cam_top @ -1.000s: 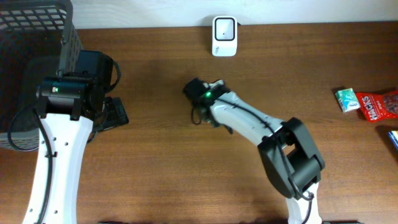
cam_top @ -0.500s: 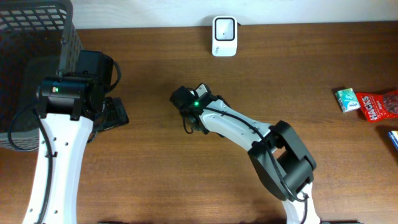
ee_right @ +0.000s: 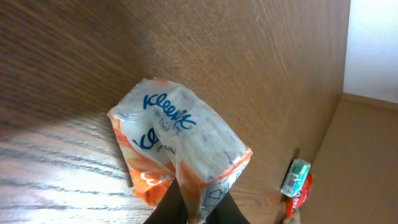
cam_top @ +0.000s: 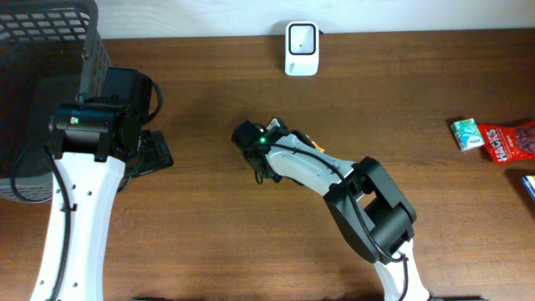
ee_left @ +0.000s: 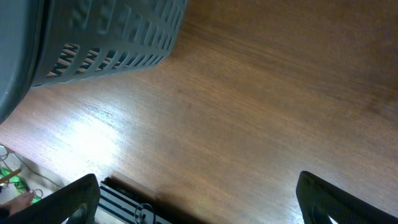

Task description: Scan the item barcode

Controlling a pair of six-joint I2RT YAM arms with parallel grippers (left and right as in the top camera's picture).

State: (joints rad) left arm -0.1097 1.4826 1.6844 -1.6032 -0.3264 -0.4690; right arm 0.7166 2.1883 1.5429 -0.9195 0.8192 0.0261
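Pinching the Kleenex tissue pack (ee_right: 180, 149) by a thin fold of wrapper, my right end effector (ee_right: 198, 210) holds it near mid-surface (cam_top: 209, 234), well apart from the scanner (cam_top: 301, 38). The slick film could slip free, or the barcode may end up facing away.
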